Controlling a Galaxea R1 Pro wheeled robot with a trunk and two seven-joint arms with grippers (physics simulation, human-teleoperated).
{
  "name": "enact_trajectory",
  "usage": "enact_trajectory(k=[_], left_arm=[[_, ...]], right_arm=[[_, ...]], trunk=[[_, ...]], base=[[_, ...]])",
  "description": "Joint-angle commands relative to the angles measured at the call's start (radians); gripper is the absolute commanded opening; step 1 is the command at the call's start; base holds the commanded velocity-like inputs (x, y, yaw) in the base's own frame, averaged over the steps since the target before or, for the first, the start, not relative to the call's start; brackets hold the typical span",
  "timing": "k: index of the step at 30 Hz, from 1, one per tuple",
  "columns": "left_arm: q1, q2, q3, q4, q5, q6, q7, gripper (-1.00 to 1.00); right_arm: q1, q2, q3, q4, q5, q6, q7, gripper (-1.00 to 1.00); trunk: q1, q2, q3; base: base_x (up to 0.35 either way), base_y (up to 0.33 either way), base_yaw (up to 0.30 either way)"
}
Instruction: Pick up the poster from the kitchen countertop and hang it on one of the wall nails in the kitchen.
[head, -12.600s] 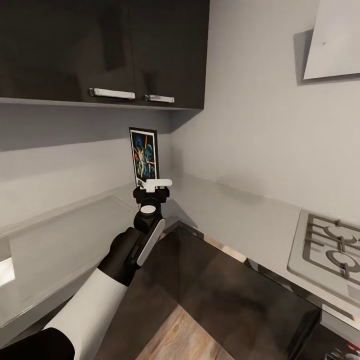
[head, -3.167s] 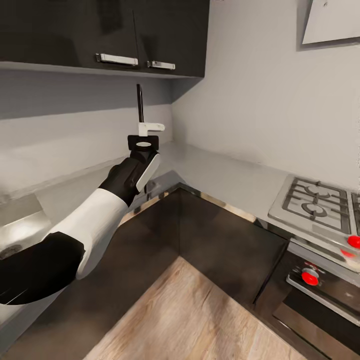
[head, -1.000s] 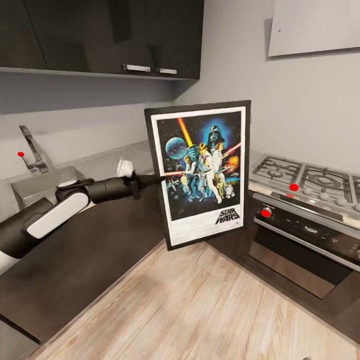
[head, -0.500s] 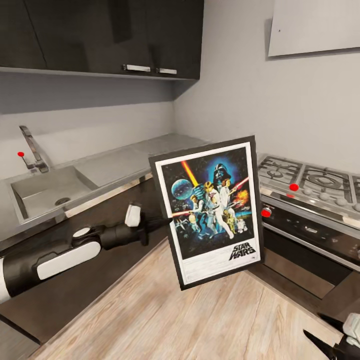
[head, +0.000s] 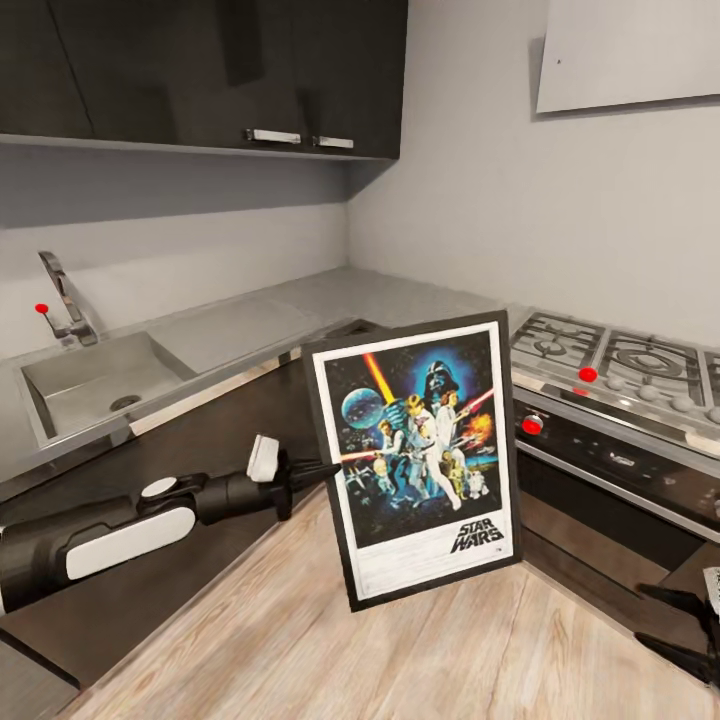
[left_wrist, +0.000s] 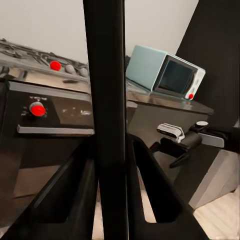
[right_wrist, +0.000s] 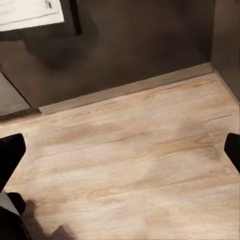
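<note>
Item: the poster (head: 417, 455), framed, upright, face toward you, carried clear of the kitchen countertop (head: 330, 300) over the floor. Your left gripper (head: 318, 470) pinches its left edge; right gripper (head: 685, 625) stands wide, empty. Judged stiff, light, prone to swing; keep your edge grip firm.

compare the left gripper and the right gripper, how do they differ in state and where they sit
The left gripper is shut on the black-framed Star Wars poster's edge; the right gripper is open and holds nothing. The left gripper sits mid-scene by the dark cabinets; the right gripper hangs low over the wooden floor. Both have black fingers.
</note>
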Motion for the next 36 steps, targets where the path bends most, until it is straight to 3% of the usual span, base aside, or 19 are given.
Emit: enact_trajectory(k=[1,6,7,13,26,28,36], left_arm=[[-0.003,0.000,-0.011,-0.001,0.008,-0.007,-0.001,-1.00],[-0.003,0.001,-0.019,-0.003,0.010,-0.006,-0.004,-1.00],[-0.003,0.001,-0.020,-0.004,0.026,-0.006,-0.027,-1.00],[-0.003,0.002,-0.020,-0.003,0.083,-0.005,-0.079,-1.00],[-0.003,0.003,-0.034,-0.001,0.099,-0.005,-0.107,-1.00],[-0.003,0.003,-0.036,0.000,0.100,-0.005,-0.108,-1.00],[-0.003,0.003,-0.057,0.002,0.100,-0.005,-0.109,-1.00]], right_arm=[[-0.007,0.000,0.008,-0.008,-0.002,0.005,0.013,1.00],[-0.015,0.000,0.072,-0.032,-0.001,0.022,0.026,1.00],[-0.016,0.000,0.082,-0.034,-0.001,0.024,0.026,1.00],[-0.016,0.001,0.091,-0.037,-0.001,0.024,0.026,1.00],[-0.016,0.001,0.095,-0.061,-0.001,0.028,0.026,1.00],[-0.016,-0.001,0.096,-0.070,-0.001,0.042,0.026,1.00],[-0.018,-0.005,0.102,-0.213,-0.003,0.218,0.026,1.00]], trunk=[[0.000,-0.001,-0.001],[0.000,-0.001,-0.001],[0.000,-0.001,-0.001],[0.000,-0.001,-0.001],[0.000,-0.001,-0.001],[0.000,-0.001,-0.001],[0.000,-0.001,-0.001]], base=[[0.000,0.000,0.000],[0.000,0.000,0.000],[0.000,0.000,0.000],[0.000,0.000,0.000],[0.000,0.000,0.000],[0.000,0.000,0.000],[0.000,0.000,0.000]])
